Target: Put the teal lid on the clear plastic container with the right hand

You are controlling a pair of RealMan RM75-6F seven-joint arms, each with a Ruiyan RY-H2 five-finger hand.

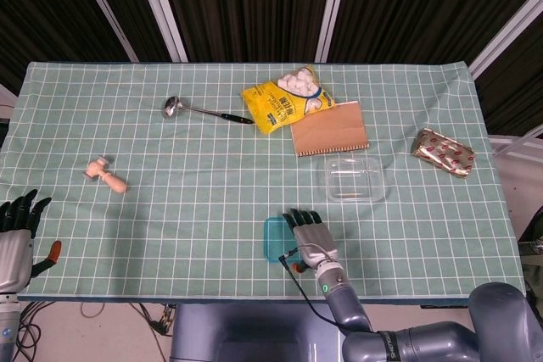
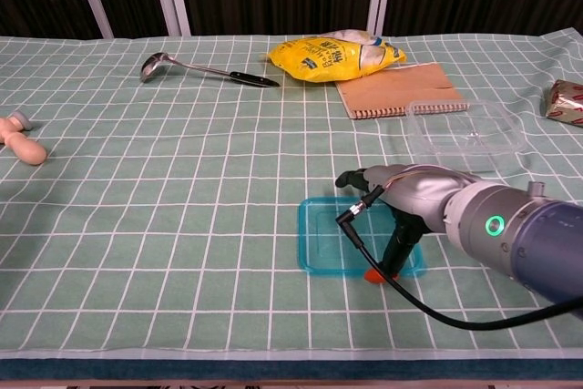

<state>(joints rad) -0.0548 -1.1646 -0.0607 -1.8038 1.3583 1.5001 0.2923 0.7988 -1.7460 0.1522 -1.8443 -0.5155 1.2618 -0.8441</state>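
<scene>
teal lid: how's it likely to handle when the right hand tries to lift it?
The teal lid lies flat on the tablecloth, so its edge probably gives little purchase. It looks thin, glossy plastic: likely light, perhaps slippery. The right hand is over it.

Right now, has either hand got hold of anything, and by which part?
Nothing is held. The right hand hovers spread over the teal lid, which lies flat on the cloth; the left hand is empty.

Lighting even, bright, diffuse, from overhead; bkgd behind table dark. Shadows soft and short, e.g. under right hand (image 2: 401, 198) on the tablecloth (image 2: 182, 179). Small glare spots on clear plastic container (image 2: 465, 129) and foil packet (image 1: 443, 152). Both views sharp, no motion blur. Chest view: slight wide-angle curvature at edges.
</scene>
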